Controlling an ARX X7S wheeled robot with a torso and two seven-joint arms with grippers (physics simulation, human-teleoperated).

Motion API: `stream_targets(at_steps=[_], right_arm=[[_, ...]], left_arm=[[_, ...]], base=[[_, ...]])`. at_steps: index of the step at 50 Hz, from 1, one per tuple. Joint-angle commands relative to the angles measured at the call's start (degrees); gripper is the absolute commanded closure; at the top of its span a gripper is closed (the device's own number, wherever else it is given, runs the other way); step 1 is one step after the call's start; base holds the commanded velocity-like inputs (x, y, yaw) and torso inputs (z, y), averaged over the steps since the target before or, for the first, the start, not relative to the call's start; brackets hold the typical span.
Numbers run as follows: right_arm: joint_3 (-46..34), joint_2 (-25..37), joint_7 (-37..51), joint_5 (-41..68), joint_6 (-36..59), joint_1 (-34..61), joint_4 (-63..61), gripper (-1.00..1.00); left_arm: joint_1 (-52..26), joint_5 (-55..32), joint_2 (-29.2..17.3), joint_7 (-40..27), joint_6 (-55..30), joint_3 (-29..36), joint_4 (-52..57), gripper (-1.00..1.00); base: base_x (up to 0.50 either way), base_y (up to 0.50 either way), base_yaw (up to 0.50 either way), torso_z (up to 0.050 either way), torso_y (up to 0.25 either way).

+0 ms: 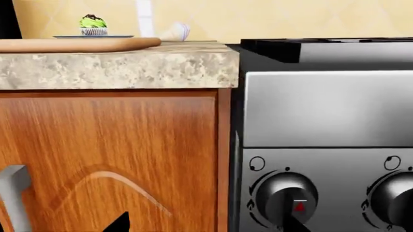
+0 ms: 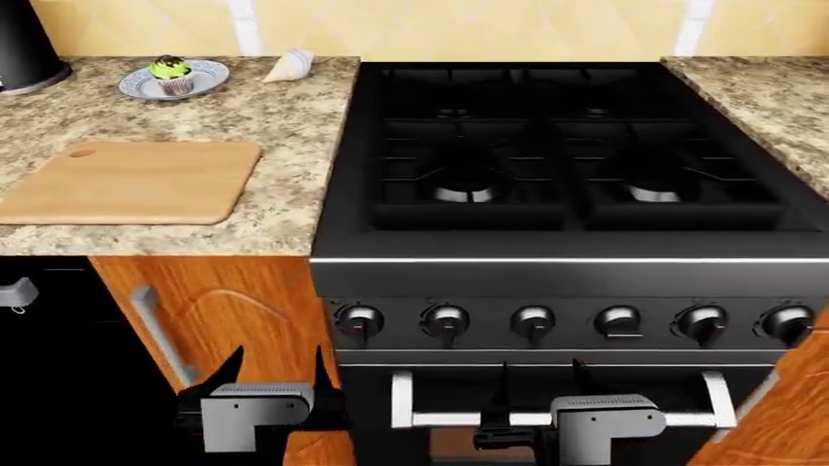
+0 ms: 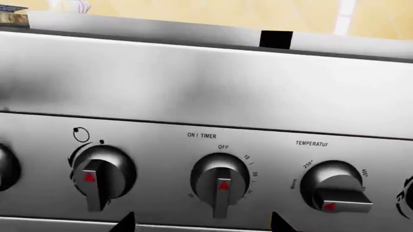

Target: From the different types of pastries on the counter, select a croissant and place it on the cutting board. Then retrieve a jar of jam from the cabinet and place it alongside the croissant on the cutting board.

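Note:
On the granite counter (image 2: 291,184) left of the stove lies the tan cutting board (image 2: 130,180), bare. Behind it a green-frosted cupcake (image 2: 171,74) stands on a white plate (image 2: 208,80). A small pale tapered thing (image 2: 291,65) lies by the wall; it is not the croissant. The jar of jam is out of view. My left gripper (image 2: 275,369) hangs open and empty, low before the wooden cabinet door (image 2: 240,306). My right gripper (image 2: 542,374) is open and empty in front of the oven handle (image 2: 428,419). The left wrist view shows the cupcake (image 1: 93,24) and board (image 1: 77,44) edge-on.
The black gas stove (image 2: 545,155) fills the middle, with a row of knobs (image 2: 531,320) on its steel front (image 3: 206,82). A dark appliance (image 2: 23,44) stands at the back left. The cabinet door has a grey handle (image 2: 162,335). More counter (image 2: 764,87) lies right of the stove.

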Motion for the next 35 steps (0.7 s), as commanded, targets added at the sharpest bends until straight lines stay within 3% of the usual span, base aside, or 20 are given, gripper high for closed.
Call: stream_targets(at_steps=[1, 35], right_arm=[[-0.9, 0.6, 0.9, 0.6, 0.0, 0.2, 0.2, -1.00], [-3.0, 2.0, 2.6, 2.1, 0.1, 0.5, 0.0, -1.00]], left_arm=[[0.1, -0.6, -0.7, -0.7, 0.5, 0.7, -0.2, -1.00], [-0.1, -1.5, -2.3, -2.1, 1.7, 2.3, -0.5, -1.00]], base=[[0.01, 0.50, 0.00, 0.000, 0.000], [0.01, 0.50, 0.00, 0.000, 0.000]])
